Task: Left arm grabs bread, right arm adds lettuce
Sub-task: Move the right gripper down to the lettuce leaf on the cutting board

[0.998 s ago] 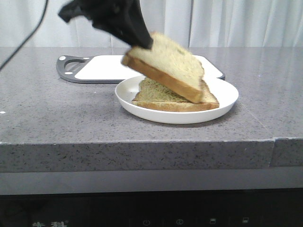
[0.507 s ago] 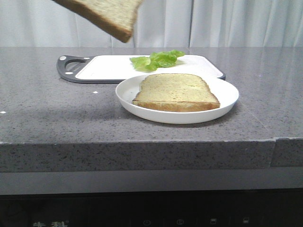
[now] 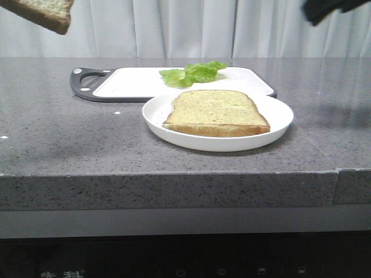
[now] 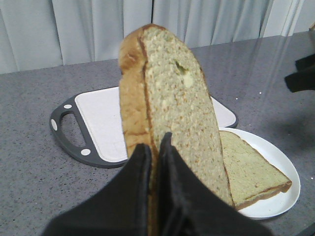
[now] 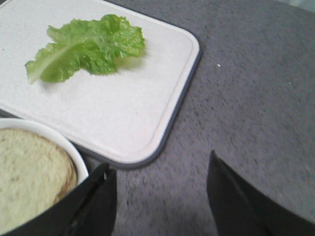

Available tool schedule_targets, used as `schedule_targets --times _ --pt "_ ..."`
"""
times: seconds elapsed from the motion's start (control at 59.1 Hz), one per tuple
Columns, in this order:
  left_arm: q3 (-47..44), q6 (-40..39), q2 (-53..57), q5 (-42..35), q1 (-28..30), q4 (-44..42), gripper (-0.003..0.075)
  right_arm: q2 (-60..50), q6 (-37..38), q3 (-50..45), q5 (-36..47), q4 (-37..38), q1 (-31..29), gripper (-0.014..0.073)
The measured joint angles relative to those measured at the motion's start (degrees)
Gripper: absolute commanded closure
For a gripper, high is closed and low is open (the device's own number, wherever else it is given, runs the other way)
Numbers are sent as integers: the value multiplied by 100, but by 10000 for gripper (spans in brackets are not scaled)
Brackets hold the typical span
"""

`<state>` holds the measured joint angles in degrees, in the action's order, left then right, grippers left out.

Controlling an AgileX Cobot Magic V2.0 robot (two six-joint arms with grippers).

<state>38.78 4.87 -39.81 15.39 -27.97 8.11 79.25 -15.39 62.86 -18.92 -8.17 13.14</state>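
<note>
Grey speckled stone makes the worktop [image 3: 69, 139], and on it stands a white plate [image 3: 278, 124] with one thinner slice of bread [image 3: 215, 111] lying flat inside it. Behind the plate, touching its far rim in the front view, lies a white cutting board [image 3: 130, 82] with a dark grey handle at its left end. The lettuce [image 3: 194, 72] rests on this board — a small ruffled green leaf, apart from the plate and touched by no gripper.

The bread [image 4: 170, 113] is in the air, high at the left, so that the front view shows only its lower corner at the top left edge. The left gripper [image 4: 155, 152] pinches it — its two black fingers [image 4: 140, 172] are pressed against both faces of the slice near the bottom edge, and the slice stands almost upright between them, with the brown crust on the side and a small dent near the rounded top.

The right gripper [image 5: 160, 191] hovers above the worktop just beside the corner of the cutting board, near the plate. Its fingers are spread apart and hold nothing.
</note>
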Motion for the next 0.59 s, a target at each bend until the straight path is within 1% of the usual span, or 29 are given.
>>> schedule_targets --times 0.068,0.186,0.22,0.321,0.491,0.592 --pt "0 0 5 0 -7 10 741 543 -103 567 -130 0 93 147" --pt "0 -7 5 0 -7 9 741 1502 -229 1663 -561 0 227 69" --pt "0 -7 5 0 -7 9 741 1764 -241 1978 -706 0 269 58" --pt "0 -7 5 0 -7 9 741 2483 -251 2896 -1149 0 344 57" --pt "0 -7 5 0 -7 9 741 3411 -299 4134 -1760 13 404 57" --pt "0 -7 5 10 -7 9 741 3845 -349 4720 -2044 13 469 57"
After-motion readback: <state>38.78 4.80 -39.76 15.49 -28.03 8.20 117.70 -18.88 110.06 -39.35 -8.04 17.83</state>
